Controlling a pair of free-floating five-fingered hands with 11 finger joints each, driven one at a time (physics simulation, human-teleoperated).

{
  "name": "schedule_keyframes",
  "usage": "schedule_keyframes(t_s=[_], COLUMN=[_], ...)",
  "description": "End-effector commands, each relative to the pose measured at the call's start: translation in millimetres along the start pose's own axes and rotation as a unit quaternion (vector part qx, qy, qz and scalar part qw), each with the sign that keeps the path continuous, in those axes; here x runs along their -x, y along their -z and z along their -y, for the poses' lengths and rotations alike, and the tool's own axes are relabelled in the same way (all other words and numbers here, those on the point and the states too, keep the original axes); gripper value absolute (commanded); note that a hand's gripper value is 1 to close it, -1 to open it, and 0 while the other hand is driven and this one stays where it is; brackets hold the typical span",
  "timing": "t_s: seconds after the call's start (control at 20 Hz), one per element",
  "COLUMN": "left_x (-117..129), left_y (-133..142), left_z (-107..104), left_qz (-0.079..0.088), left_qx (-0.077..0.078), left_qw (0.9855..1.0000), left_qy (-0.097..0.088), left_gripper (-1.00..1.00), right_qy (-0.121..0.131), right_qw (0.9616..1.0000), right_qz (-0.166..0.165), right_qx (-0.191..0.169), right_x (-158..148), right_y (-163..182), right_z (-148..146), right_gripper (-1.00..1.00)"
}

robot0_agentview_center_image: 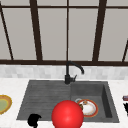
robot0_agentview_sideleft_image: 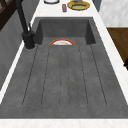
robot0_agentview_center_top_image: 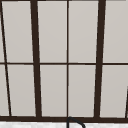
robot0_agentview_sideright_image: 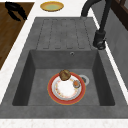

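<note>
My left hand hovers at the sink's front edge, before the drainboard. In the right side view the left hand hangs over the wooden floor with loosely bent fingers, holding nothing. A black bit of my right hand shows at the right edge, above the counter. A red-rimmed white plate lies in the basin, carrying a brown round lump and a small orange piece. A big red ball sits at the bottom centre of the front view, between the two hands.
A black faucet stands behind the sink. A yellow plate with a green middle rests on the left counter. On the right counter lie another yellow plate and a small dark-red item. A window fills the wall behind.
</note>
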Motion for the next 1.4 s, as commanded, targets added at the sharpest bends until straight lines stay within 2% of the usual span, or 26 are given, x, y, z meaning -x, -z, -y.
schedule_keyframes(t_s=[0.0,0.05,0.2,0.45,0.8,1.0,1.35], left_x=[0.0,0.0,0.0,0.0,0.0,0.0,0.0], left_y=[0.0,0.0,0.0,0.0,0.0,0.0,0.0], left_z=[0.0,0.0,0.0,0.0,0.0,0.0,0.0], left_qz=[0.0,0.0,0.0,0.0,0.0,0.0,0.0], left_qx=[0.0,0.0,0.0,0.0,0.0,0.0,0.0], left_qw=[1.0,1.0,1.0,1.0,1.0,1.0,1.0], left_qy=[0.0,0.0,0.0,0.0,0.0,0.0,0.0], left_gripper=[0.0,0.0,0.0,0.0,0.0,0.0,0.0], right_qy=[-0.003,-0.006,-0.024,-0.026,-0.015,-0.014,-0.008], right_qw=[1.0,0.9999,0.9994,0.999,0.997,0.9939,0.9832], right_qz=[0.008,0.011,0.024,0.036,0.075,0.103,0.165], right_qx=[-0.004,0.002,0.001,0.003,-0.011,-0.037,-0.078], right_x=[-8.0,-19.6,-23.1,-41.6,-67.3,-80.1,-98.4], right_y=[-0.9,-3.5,-6.9,-12.9,-20.7,-23.9,-25.5], right_z=[1.2,3.1,4.6,6.6,18.1,32.8,58.7], right_gripper=[-1.0,-1.0,-1.0,-1.0,-1.0,-1.0,-1.0])
